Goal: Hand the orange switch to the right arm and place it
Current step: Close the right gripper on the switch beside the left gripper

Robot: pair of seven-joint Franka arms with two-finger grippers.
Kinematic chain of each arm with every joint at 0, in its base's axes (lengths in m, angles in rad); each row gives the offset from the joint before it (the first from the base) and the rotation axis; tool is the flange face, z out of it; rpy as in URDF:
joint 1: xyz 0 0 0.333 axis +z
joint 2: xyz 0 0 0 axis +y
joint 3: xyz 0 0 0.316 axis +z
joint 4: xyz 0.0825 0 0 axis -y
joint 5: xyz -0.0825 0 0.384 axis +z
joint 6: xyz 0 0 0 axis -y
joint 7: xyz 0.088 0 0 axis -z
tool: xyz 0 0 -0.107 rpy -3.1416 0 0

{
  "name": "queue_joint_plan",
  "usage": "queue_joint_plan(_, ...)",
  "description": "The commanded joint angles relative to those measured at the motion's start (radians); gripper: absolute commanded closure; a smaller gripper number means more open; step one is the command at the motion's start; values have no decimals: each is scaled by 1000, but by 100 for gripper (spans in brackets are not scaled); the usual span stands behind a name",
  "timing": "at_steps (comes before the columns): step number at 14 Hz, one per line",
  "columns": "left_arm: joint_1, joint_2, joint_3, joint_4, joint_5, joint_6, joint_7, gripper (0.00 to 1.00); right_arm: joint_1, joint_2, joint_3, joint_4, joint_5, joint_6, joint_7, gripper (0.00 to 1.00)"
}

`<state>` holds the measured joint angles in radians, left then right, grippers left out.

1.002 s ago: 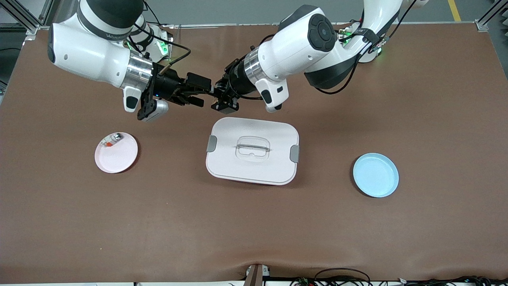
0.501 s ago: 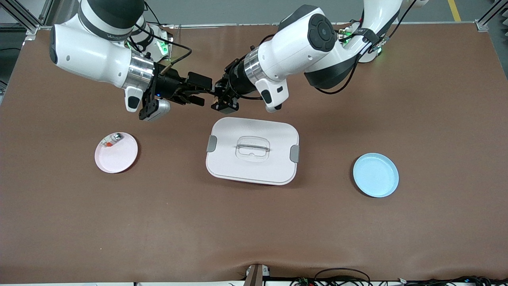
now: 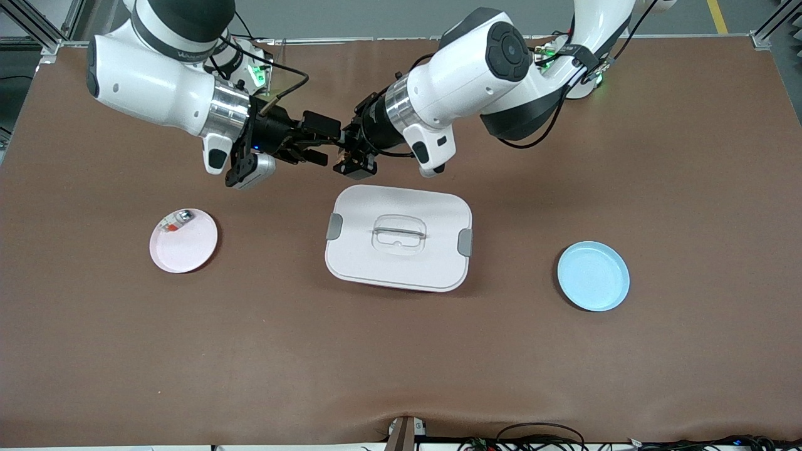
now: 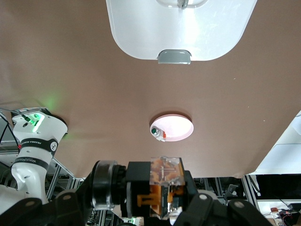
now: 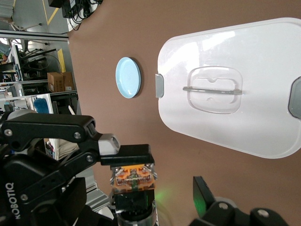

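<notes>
The orange switch (image 5: 134, 178) is up in the air, gripped by my left gripper (image 3: 344, 149), which is shut on it. It also shows close up in the left wrist view (image 4: 164, 176). In the front view it is hidden between the two grippers. My right gripper (image 3: 327, 143) faces the left one tip to tip and is open. In the right wrist view (image 5: 164, 176) one fingertip (image 5: 127, 156) lies right beside the switch and the other (image 5: 202, 190) stands well apart. Both grippers are over bare table, just off the edge of the white box that faces the robots' bases.
A white lidded box (image 3: 376, 263) sits mid-table. A pink plate (image 3: 188, 250) toward the right arm's end holds a small clear-and-silver piece with a red bit (image 3: 175, 220). An empty blue plate (image 3: 593, 276) lies toward the left arm's end.
My right gripper has moved toward the left gripper, its open fingers now reaching round the left gripper's tip. The left arm has stayed still.
</notes>
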<state>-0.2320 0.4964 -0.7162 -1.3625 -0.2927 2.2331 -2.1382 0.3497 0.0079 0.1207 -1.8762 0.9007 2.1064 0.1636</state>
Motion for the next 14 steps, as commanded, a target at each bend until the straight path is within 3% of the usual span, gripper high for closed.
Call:
queue_joint_plan(1,-1,-1,-2,5,-3,8,-16,72,23,-5,-7,-12,23,43,-22,0)
queue_joint_plan(2,0,-1,-2,5,-3,8,-16,72,25,-3,-7,-12,21,49,-24,0)
queue_joint_plan(3,0,-1,-2,5,-3,8,-16,72,25,-3,-7,-12,21,52,-33,8)
queue_joint_plan(7,0,-1,-2,5,-3,8,-16,72,23,-3,-7,-12,20,52,-104,53)
queue_joint_plan(10,-3,-1,-2,5,-2,8,-16,72,23,-3,-7,-12,18,53,-107,64)
queue_joint_plan(12,-4,-1,-2,5,-2,8,-16,72,23,-3,-7,-12,15,52,-116,100)
queue_joint_plan(14,-4,-1,-2,5,-2,8,-14,72,23,-2,-7,-12,15,50,-116,100)
